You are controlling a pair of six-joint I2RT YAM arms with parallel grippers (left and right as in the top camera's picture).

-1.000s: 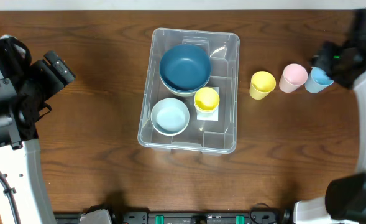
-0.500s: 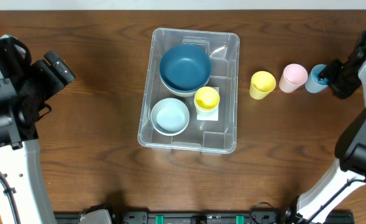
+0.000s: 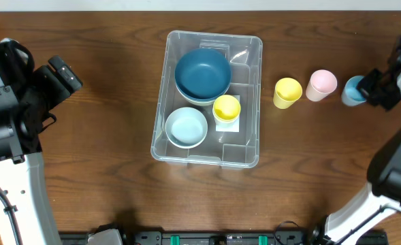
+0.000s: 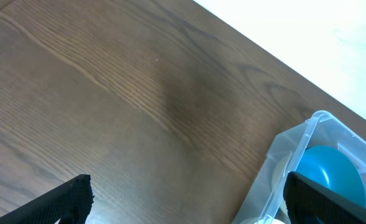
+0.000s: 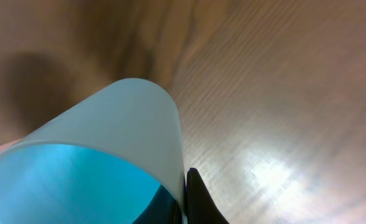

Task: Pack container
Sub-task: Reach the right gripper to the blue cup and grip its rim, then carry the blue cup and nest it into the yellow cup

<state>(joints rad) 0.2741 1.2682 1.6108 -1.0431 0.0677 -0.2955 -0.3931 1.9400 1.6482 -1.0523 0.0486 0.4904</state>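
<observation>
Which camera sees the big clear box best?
Overhead: the whole container shows, with everything in it. The left wrist view catches just one corner and part of the blue bowl. The right wrist view shows none of it, only a blue cup.

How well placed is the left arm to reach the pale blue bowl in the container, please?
Probably yes. The left pincer is open, only bare table lies between it and the container, which has no lid, and the pale blue bowl sits on its side nearest that arm.

Black left arm [image 3: 20,102], white lower link [image 3: 13,184], thin black cable [image 3: 5,206], matte black jaws, black-and-white right arm [image 3: 399,160]
</observation>
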